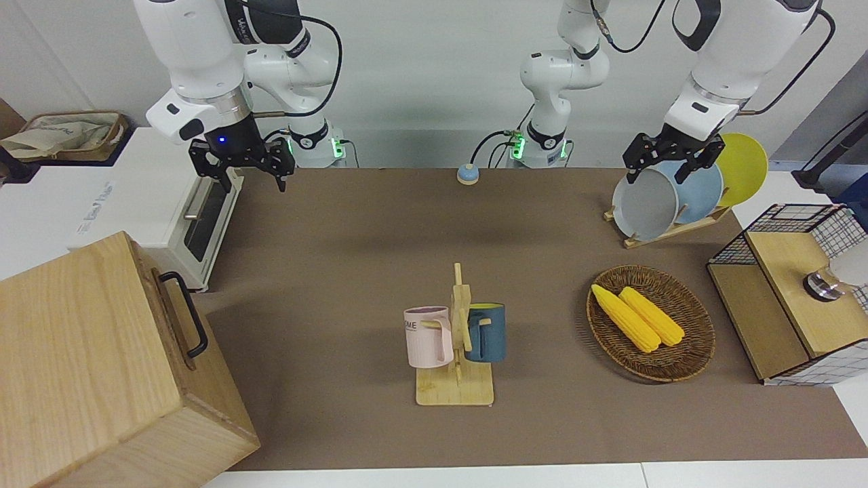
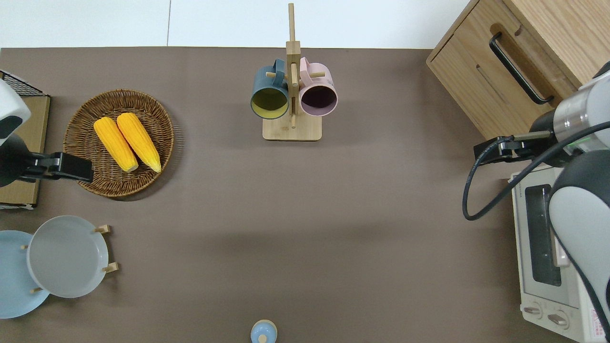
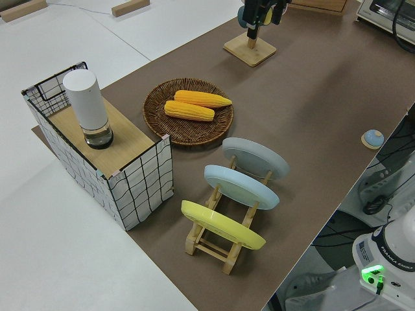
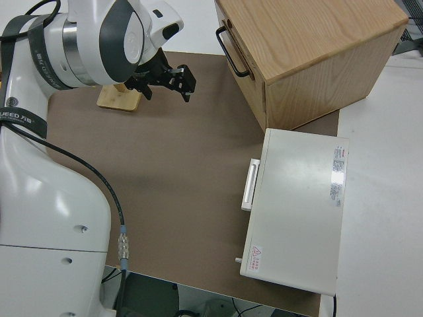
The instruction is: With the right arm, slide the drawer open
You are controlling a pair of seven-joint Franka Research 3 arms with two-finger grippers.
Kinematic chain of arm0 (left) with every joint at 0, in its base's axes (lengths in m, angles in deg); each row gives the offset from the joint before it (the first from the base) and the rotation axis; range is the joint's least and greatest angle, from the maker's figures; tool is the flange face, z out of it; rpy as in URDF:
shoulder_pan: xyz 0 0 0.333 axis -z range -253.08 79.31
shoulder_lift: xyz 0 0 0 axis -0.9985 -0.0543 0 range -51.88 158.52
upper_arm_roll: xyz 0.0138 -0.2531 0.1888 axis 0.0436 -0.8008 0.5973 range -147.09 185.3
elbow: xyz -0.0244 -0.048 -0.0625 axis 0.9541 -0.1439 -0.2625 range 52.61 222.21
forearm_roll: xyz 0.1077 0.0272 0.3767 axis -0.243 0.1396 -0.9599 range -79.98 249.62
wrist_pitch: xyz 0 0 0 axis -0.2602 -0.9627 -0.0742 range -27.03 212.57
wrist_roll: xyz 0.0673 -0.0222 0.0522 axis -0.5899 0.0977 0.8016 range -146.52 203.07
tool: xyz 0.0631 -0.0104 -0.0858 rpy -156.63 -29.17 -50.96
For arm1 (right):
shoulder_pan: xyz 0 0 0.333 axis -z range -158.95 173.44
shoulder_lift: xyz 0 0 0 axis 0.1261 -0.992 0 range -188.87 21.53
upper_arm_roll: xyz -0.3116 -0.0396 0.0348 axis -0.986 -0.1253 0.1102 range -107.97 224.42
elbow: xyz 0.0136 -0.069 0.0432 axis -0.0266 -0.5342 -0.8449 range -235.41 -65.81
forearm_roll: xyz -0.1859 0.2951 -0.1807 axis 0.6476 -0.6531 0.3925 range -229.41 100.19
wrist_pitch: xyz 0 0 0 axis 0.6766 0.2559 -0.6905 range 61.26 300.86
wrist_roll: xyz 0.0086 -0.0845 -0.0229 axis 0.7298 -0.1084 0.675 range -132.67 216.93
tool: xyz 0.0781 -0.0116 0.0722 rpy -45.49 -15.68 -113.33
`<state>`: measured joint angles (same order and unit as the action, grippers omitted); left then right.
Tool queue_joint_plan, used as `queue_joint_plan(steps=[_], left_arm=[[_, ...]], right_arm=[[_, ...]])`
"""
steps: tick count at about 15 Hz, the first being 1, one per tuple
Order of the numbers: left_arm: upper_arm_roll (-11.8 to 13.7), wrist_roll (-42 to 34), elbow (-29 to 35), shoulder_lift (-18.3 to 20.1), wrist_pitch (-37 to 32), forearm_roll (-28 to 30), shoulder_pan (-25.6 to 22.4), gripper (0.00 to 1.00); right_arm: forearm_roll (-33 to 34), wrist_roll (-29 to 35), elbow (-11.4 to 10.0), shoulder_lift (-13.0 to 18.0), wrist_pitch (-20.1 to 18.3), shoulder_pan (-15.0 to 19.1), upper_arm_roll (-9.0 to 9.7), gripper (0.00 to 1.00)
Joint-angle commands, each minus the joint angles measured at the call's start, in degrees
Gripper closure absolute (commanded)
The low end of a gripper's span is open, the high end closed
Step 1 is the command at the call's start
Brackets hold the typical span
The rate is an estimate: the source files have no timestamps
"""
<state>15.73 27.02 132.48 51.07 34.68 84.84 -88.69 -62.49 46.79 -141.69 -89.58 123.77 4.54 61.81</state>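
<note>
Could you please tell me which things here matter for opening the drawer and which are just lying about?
For the job:
drawer
its black handle
right gripper, open, up in the air

Just lying about:
toaster oven
mug stand
corn basket
plate rack
wire-grid stand
left gripper, parked

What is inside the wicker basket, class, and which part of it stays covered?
Inside the wicker basket lie two yellow corn cobs, side by side. They cover the weave beneath them; the left arm's black end effector overlaps one rim in the overhead view.
</note>
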Motion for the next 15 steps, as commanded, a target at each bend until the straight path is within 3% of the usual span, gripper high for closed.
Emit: queue_joint_plan(steps=[1,10,15], left_arm=[[-0.4,-0.5,-1.5,-0.7,-1.1,-1.0,-0.3,0.01],[-0.4,-0.5,-1.4,-0.7,-1.1,-1.0,-0.3,0.01],[-0.4,-0.5,-1.4,-0.7,-1.1,-1.0,-0.3,0.01]], right_arm=[[-2.6,-1.0,0.5,-0.6,0.8,0.2,0.20,0.011],[-3.0,-1.1,0.6,-1.1,0.8,1.0,0.20,0.013],[0.1,-1.7,2.8,-3.0,0.8,1.0,-0.07,0.015]])
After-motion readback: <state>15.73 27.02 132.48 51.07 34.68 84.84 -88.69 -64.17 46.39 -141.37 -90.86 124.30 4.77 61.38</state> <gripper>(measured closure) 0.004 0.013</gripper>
